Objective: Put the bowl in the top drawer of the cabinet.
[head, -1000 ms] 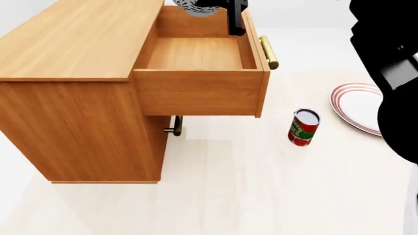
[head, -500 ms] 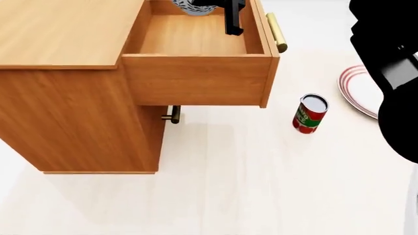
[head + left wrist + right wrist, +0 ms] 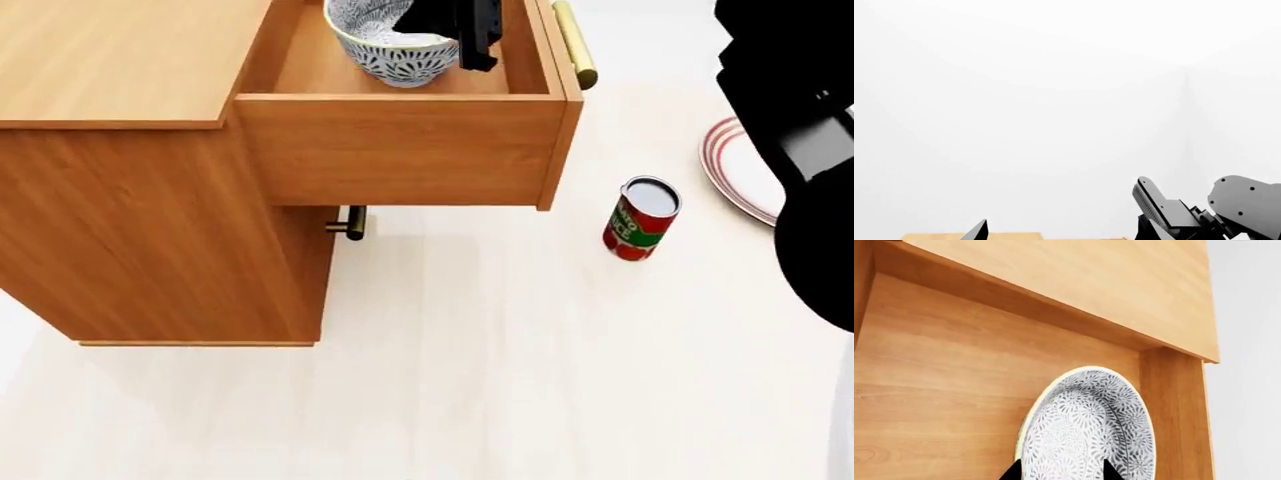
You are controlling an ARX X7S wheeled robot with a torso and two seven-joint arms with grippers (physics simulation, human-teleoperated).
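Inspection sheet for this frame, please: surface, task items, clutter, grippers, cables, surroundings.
Surface: pale tabletop, bare in front of the cabinet.
Job's things: cabinet; top drawer pulled open; bowl above the drawer's inside, tilted, not yet set down.
Clutter: can upright; red-rimmed plate at the right edge.
Grippers: right gripper clamped on the bowl's rim; left gripper empty, jaws apart, facing a blank wall.
Cables: nothing seen.
Surroundings: plain white walls.
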